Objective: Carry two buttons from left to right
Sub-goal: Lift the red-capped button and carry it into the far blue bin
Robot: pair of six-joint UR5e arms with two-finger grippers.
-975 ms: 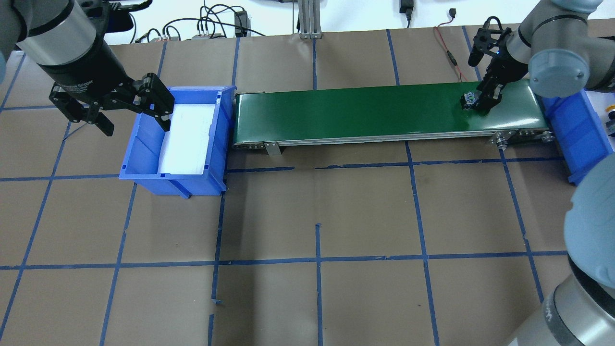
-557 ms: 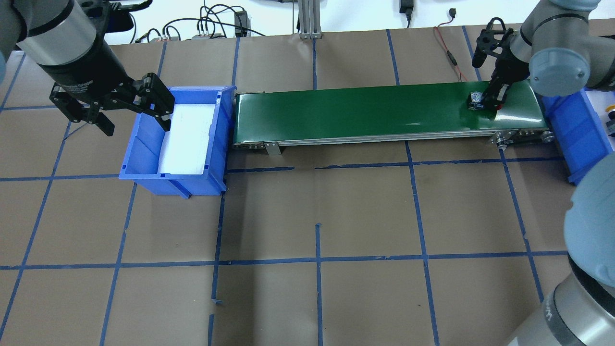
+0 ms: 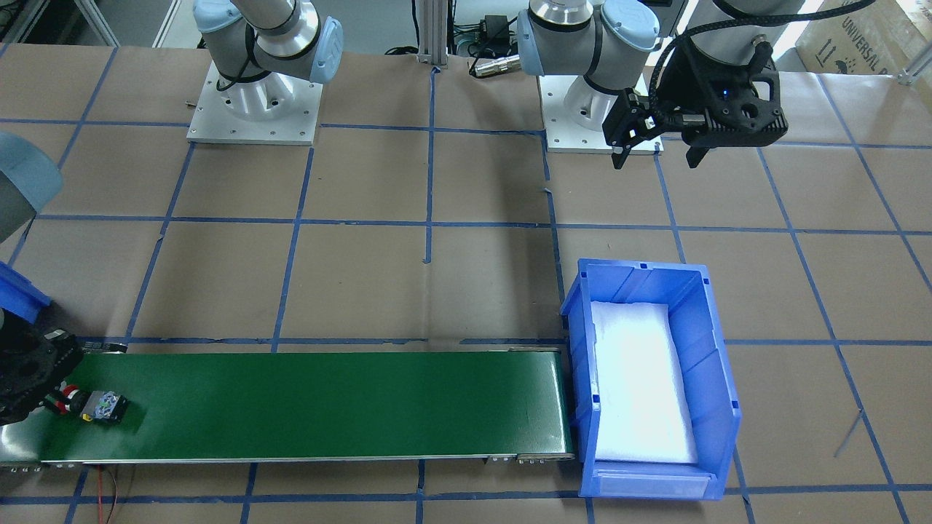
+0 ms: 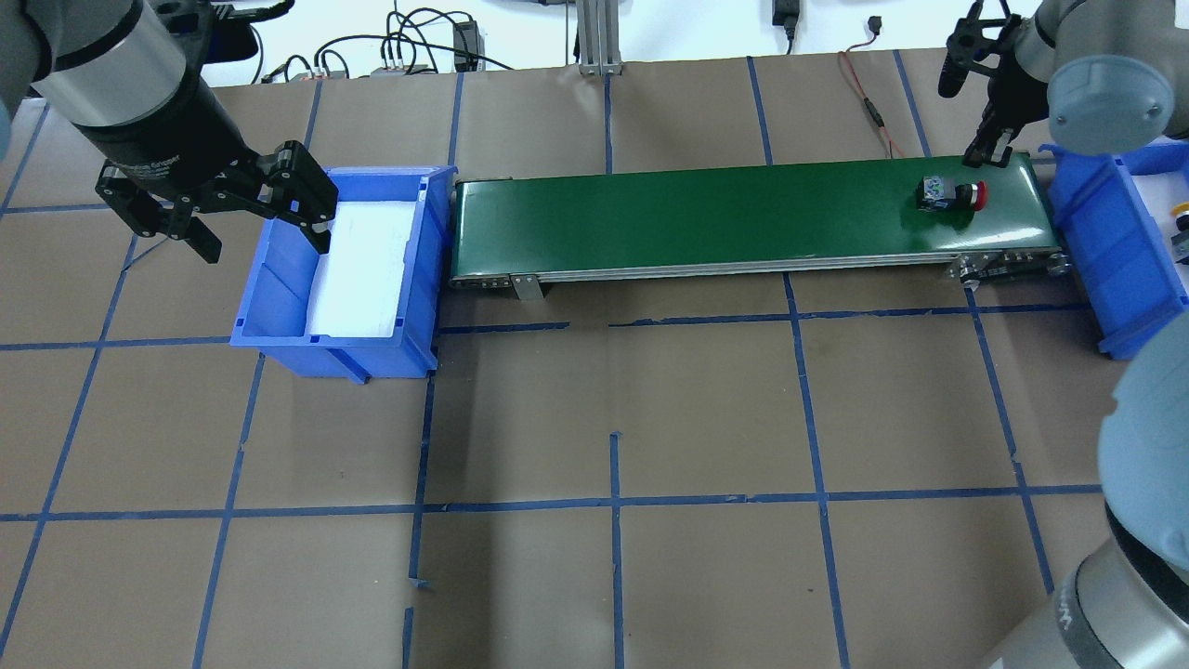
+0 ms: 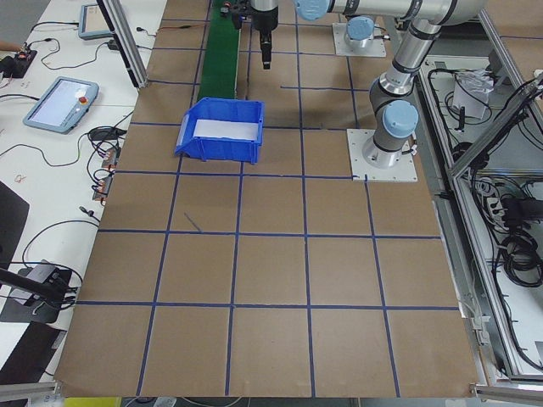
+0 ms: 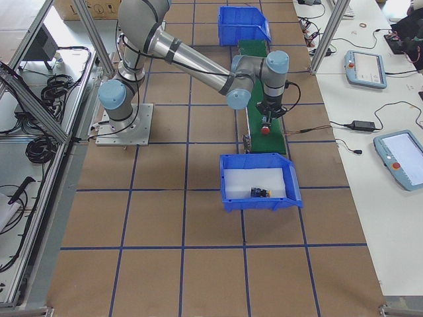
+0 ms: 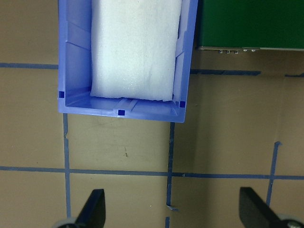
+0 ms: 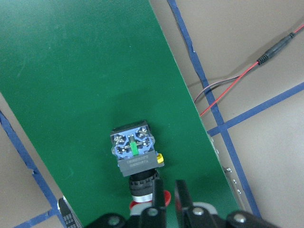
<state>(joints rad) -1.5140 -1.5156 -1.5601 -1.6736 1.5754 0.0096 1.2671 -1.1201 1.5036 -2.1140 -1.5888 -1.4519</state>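
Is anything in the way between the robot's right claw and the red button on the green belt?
No, nothing visible. The red button lies alone on the green belt, and the right gripper hangs close by it, with only open air between.

light: bright, even overhead | shadows: soft | glare: white foam blown out | focus: sharp, no blur

Brown paper covers the table (image 4: 706, 409), ruled into big squares by blue tape (image 4: 618, 502). Along one side runs a white bench (image 6: 396, 231) strewn with cables and teach pendants (image 6: 365, 69); aluminium posts (image 6: 329, 36) frame the cell.
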